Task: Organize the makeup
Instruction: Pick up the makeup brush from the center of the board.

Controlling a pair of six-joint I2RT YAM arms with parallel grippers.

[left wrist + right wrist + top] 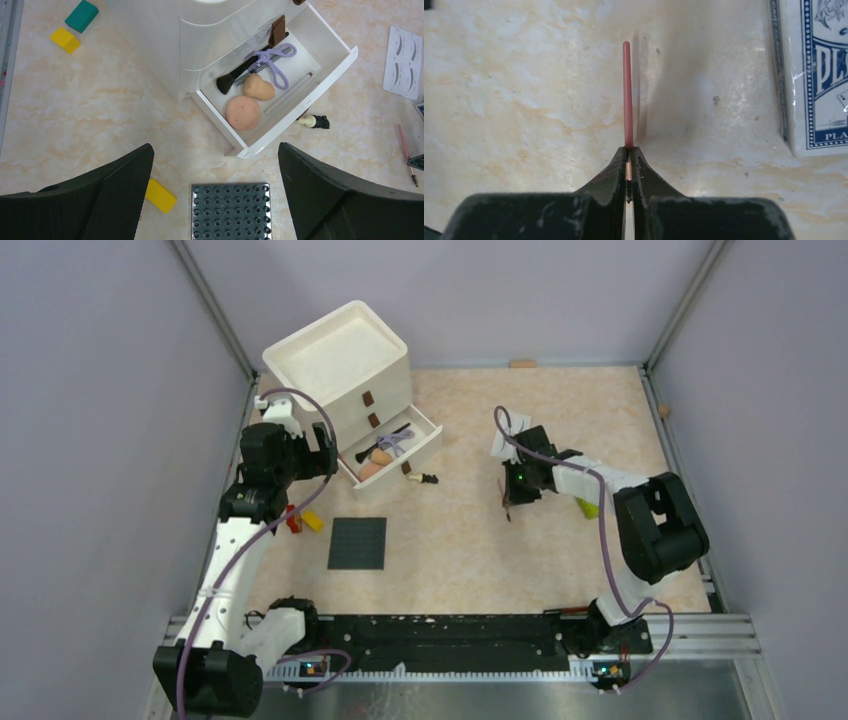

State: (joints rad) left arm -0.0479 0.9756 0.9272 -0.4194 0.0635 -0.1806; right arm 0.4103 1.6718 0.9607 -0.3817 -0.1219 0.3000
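Observation:
My right gripper (629, 151) is shut on the lower end of a thin pink makeup brush (626, 95), whose stem points away over the table. From above, this gripper (513, 502) sits at mid-table, right of the drawers. The open bottom drawer (265, 137) holds a round peach puff (242, 112), a pear-shaped sponge (258, 87), a purple curler (272, 62), a dark brush (240, 72) and a white pencil (290, 92). A small black-and-cream tube (314, 121) lies just outside it. My left gripper (215, 150) hangs open and holds nothing, left of the drawer.
A white drawer unit (340, 365) stands at the back left. A dark studded plate (231, 212), yellow bricks (160, 195) and a green brick (81, 15) lie nearby. A white eyebrow card (404, 62) and a blue playing-card box (816, 75) lie by the right gripper.

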